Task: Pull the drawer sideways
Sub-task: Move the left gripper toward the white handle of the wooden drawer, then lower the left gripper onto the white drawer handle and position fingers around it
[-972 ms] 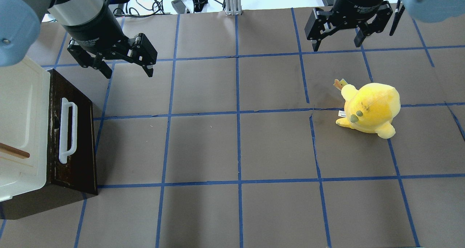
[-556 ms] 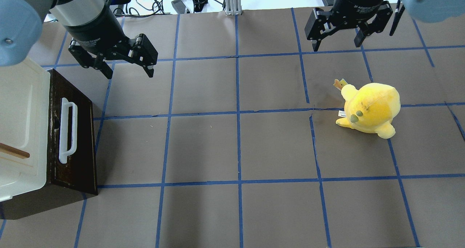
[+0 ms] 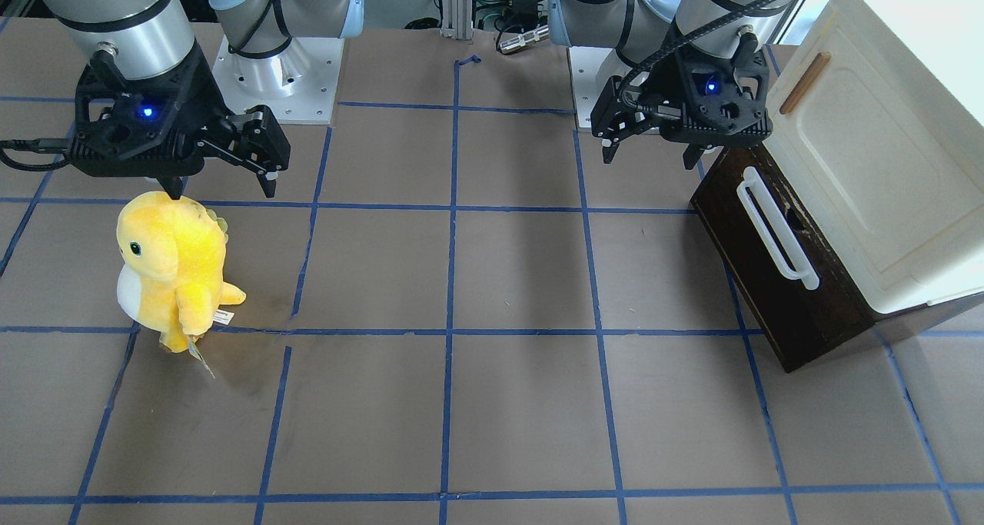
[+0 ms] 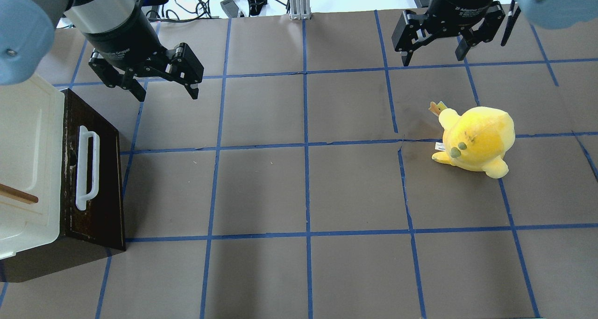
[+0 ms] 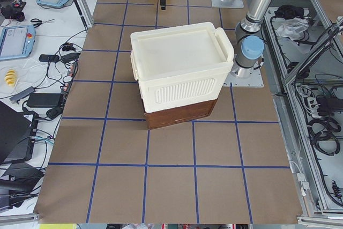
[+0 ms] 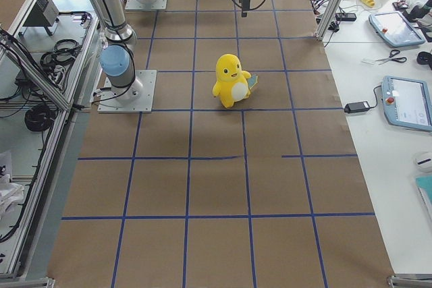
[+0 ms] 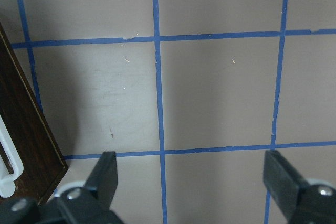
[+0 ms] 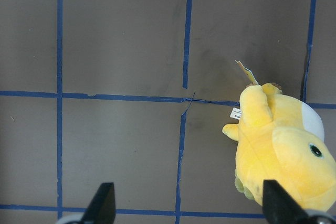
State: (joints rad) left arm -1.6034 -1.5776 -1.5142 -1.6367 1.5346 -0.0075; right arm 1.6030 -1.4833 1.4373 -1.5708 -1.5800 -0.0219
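Hovering left gripper [image 4: 167,96], jaws wide, empty; dark brown wooden drawer [image 4: 106,179] with long white bar handle [image 4: 87,168] just left of it, apparently closed.

A yellow plush toy [image 4: 476,139] with a white belly stands upright on the brown counter [image 4: 303,193], on a line of the blue tape grid [image 4: 306,145], with a paper tag [image 4: 437,108] at its back. Well apart from it, at the counter's other end, sits a cream-white cabinet [image 4: 28,137] bearing a small wooden handle [image 4: 17,195]. Black cables [image 4: 201,1] lie tangled beyond the far edge. Tablets [image 6: 407,102] rest on a white side table [image 6: 364,139].
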